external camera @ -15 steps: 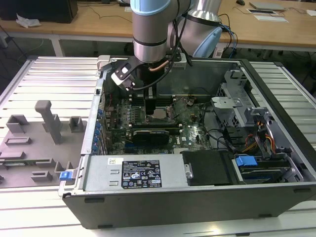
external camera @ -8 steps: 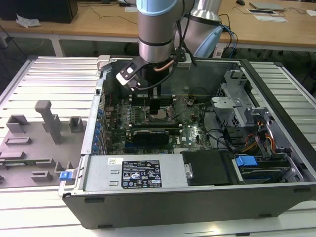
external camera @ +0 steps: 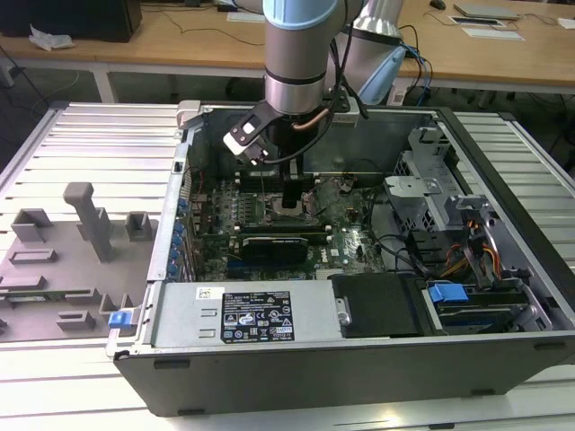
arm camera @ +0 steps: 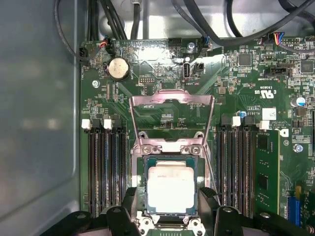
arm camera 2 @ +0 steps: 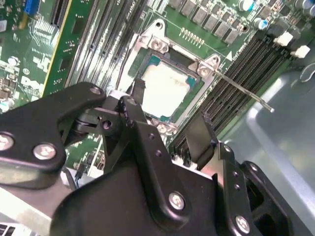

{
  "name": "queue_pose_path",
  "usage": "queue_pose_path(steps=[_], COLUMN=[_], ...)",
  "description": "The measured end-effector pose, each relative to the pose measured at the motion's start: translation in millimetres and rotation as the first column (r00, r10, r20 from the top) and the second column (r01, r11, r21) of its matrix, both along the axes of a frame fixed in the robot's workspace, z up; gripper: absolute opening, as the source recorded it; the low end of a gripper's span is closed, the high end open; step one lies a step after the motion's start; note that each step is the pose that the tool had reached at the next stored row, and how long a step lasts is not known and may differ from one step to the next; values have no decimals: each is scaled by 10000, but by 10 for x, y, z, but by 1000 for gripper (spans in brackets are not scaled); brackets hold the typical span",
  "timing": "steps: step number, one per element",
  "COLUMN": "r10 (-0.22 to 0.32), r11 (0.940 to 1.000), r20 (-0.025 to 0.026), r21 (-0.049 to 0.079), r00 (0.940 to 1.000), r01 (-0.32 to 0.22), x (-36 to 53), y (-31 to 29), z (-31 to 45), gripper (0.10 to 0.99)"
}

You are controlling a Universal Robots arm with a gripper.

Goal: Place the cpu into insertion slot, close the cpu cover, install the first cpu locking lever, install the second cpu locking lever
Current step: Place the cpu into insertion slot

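Nearest the lens in both wrist views is the black metal gripper (arm camera: pixel 170 199), lowered over the socket area of the green circuit board (arm camera: pixel 162 64). It straddles the cpu (arm camera: pixel 171 189), a small square chip with a pale silver metal top. The gripper is open and does not clamp the chip.

Location: the cpu lies inside the insertion slot (arm camera: pixel 141 172), a square black-framed socket flanked by long black memory slots (arm camera: pixel 103 172). The cpu cover (arm camera: pixel 172 100), a thin silver frame plate with a large window, stands raised beyond the socket and is not closed. In the second wrist view, a thin silver wire locking lever (arm camera 2: pixel 241 91) juts free over the memory slots, unlatched.

Step in hand, as judged: seating the cpu.
1. Keep the chip level, its edges parallel to the socket frame on all sides.
2. Avoid any sideways drag, as the contacts beneath are presumably fragile.
3. Part from the chip straight upward, clear of the raised cover.

Not verifiable:
- The gripper covers the socket's near edge.
- The contact field lies under the chip.
- Flush seating cannot be confirmed.
- Whether the lever named above is the first or the second cannot be told.
- In the exterior view, the silver-grey arm (external camera: pixel 301 54) stands over the socket inside the open grey steel computer case (external camera: pixel 359 377).
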State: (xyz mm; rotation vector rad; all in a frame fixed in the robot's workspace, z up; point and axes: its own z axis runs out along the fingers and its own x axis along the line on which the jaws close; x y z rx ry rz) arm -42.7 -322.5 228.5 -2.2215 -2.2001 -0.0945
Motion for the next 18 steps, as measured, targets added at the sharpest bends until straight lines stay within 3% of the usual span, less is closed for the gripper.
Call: queue_pose_path(steps=[2, 3, 4, 5, 10, 16, 18], r10=[0, 0, 0, 0, 0, 1, 1], r11=[10000, 10000, 10000, 10000, 10000, 10000, 10000], r20=[0, 0, 0, 0, 0, 0, -1], r21=[0, 1, 0, 0, 0, -8, -12], r00=[10000, 10000, 10000, 10000, 10000, 10000, 10000], r01=[0, 0, 0, 0, 0, -1, -1], x=[2, 4, 5, 7, 14, 19, 19], y=[0, 0, 0, 0, 0, 1, 1], z=[0, 0, 0, 0, 0, 2, 36], gripper=[525, 525, 404, 404, 106, 106, 106])
